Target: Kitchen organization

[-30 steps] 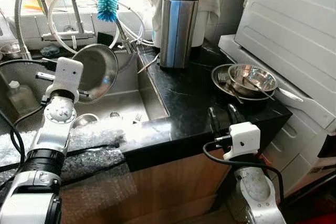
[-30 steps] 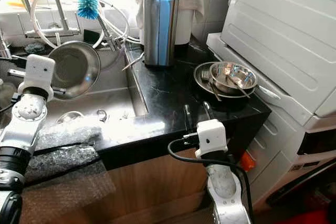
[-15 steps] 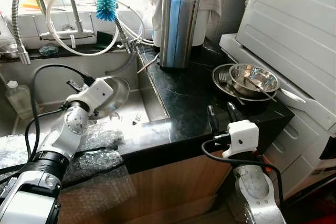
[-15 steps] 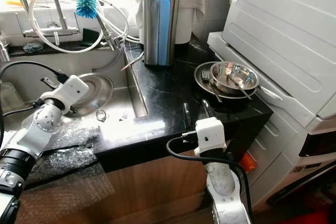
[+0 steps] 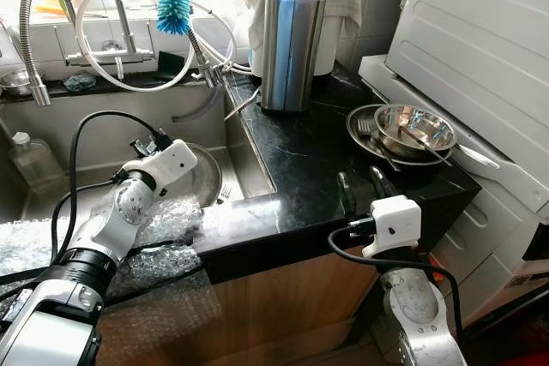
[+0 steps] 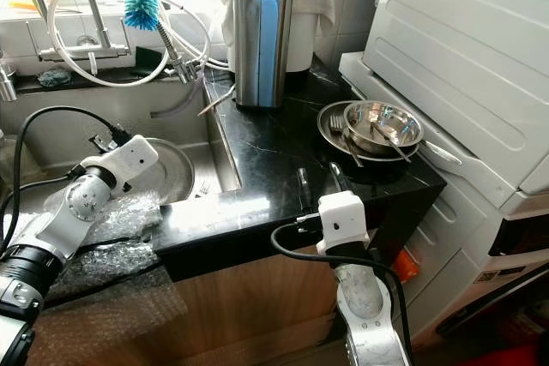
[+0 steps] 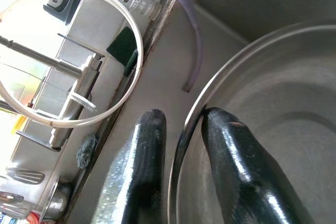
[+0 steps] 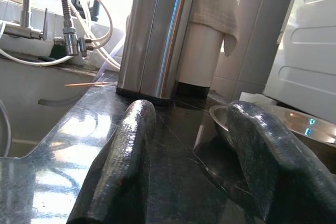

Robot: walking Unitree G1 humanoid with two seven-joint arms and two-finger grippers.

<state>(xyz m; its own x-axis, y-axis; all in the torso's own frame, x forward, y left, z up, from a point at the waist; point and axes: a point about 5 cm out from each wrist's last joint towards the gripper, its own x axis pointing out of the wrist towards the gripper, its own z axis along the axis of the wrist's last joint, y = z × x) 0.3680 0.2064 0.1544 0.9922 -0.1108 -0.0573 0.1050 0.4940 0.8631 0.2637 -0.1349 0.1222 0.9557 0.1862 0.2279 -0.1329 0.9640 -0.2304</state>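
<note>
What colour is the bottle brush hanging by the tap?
Blue bristles on the bottle brush, clearest in the left eye view.

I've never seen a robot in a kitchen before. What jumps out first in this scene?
The left gripper is down in the sink, its two black fingers open around the rim of a round steel pan. The right gripper hovers open over the black counter, near stacked steel bowls holding cutlery. At the back stand a steel knife block and a bright blue bottle brush by the taps.
</note>
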